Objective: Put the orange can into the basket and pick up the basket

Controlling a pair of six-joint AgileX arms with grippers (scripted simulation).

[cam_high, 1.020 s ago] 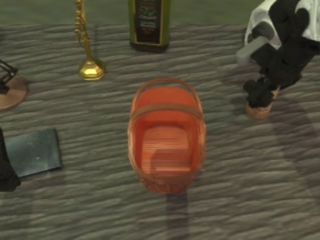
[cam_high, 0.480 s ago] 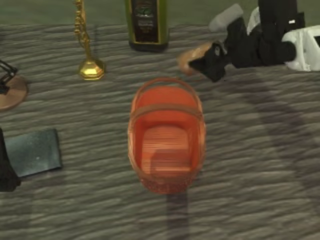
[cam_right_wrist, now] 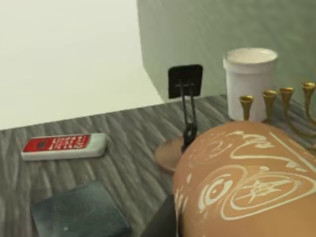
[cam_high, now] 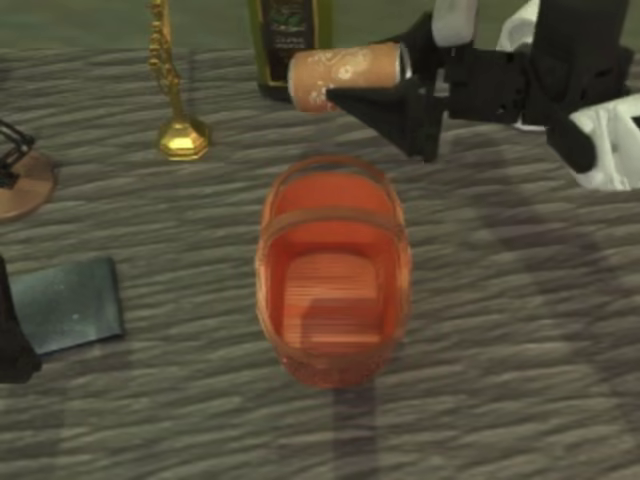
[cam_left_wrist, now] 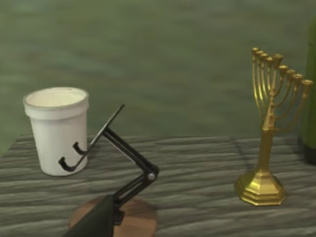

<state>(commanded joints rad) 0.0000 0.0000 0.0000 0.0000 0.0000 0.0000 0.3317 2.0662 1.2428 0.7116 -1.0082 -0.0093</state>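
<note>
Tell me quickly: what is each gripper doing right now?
Left gripper: not in view.
Right gripper: shut on the orange can, held sideways beyond the basket.

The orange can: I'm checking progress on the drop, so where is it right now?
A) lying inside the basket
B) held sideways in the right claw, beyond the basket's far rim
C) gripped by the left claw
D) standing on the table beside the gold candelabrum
B: the right claw holds the orange can sideways in the air beyond the basket, which has nothing in it.

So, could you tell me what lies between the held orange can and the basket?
Nothing: in the top view only bare table separates the orange can, clamped sideways in the right gripper, from the basket rim.
</note>
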